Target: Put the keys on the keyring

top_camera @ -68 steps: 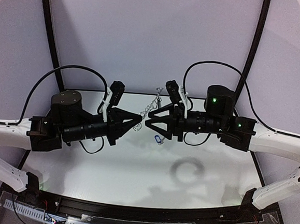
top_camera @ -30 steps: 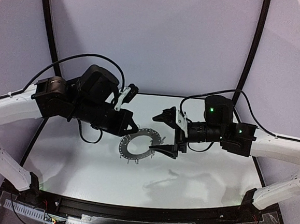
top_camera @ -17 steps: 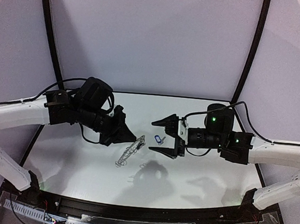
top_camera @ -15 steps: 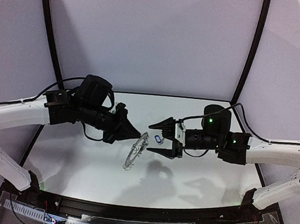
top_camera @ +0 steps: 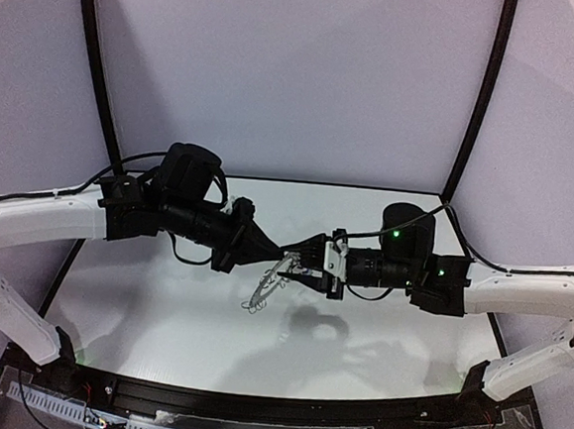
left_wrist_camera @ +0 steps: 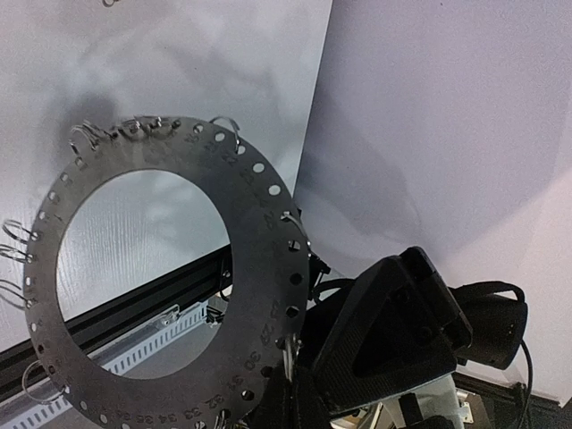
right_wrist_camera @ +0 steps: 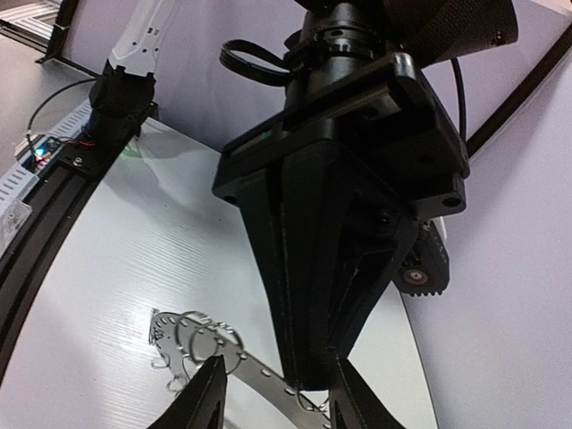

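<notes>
Two grippers meet nose to nose in the air above the middle of the white table [top_camera: 150,308]. They are well away from its side edges, its front rail [top_camera: 252,403] and the curved black frame posts [top_camera: 97,80] behind.

The left gripper [top_camera: 276,249] has its fingers pressed together on the rim of the keyring [top_camera: 266,288]. The ring hangs down and toward the front from that grip, edge-on to the overhead camera. Its lower edge is off the surface, and a shadow [top_camera: 316,326] lies on the table to its right, apart from it.

The right gripper [top_camera: 296,260] has its fingers standing apart, one on each side of the left gripper's tip. In the right wrist view its fingertips [right_wrist_camera: 207,398] straddle that tip and the stretch of ring rim below it. There is a plain gap on one side, while the other finger sits just beside the tip. Whether that finger touches it cannot be told.

In the left wrist view the ring's flat dark grey face fills the left half, with small holes and stamped numbers around its band. Silver wire loops [left_wrist_camera: 16,239] stick out from its outer edge at the left and top. The large round hole is open, and the table surface and front rail show through it. The right arm's black gripper body sits just beyond the ring's right-hand edge.
</notes>
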